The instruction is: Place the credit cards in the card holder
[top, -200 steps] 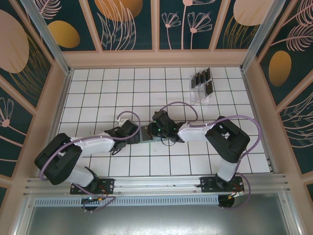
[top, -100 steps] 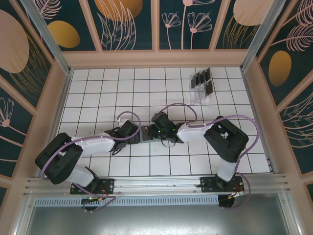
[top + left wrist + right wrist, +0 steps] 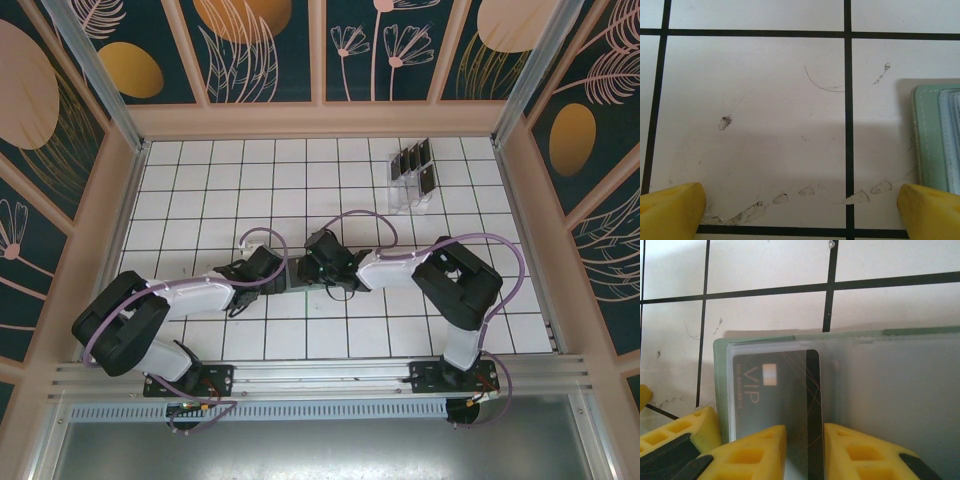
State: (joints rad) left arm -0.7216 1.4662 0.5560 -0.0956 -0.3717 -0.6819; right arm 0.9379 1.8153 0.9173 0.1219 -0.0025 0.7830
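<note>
The card point(image 3: 770, 390) is judged light, thin, stiff and slick. It is best taken by its 2 flat faces near a short end, since a grip on the edges would let it skid or bow. The holder point(image 3: 890, 332) looks soft and light, with a clear flexible sleeve, and is expected to slide on the tiles point(image 3: 755, 100) if pushed without being pinned.

In the right wrist view the card lies face up with its VIP print legible, apparently under the sleeve at the holder's left end. It sits directly ahead of the right claw point(image 3: 805, 440), and its dark stripe runs down into the gap between the jaws. The jaws stand narrowly apart; whether anything is pinched cannot be told.

The left claw point(image 3: 800, 205) is spread wide over bare tiles, with nothing between its jaws. The holder's green stitched edge is seen just ahead of the fingertip point(image 3: 927, 212) at the right of that view; contact cannot be judged.

More cards point(image 3: 425, 180) stand in a rack point(image 3: 400, 195), well beyond both claws.
</note>
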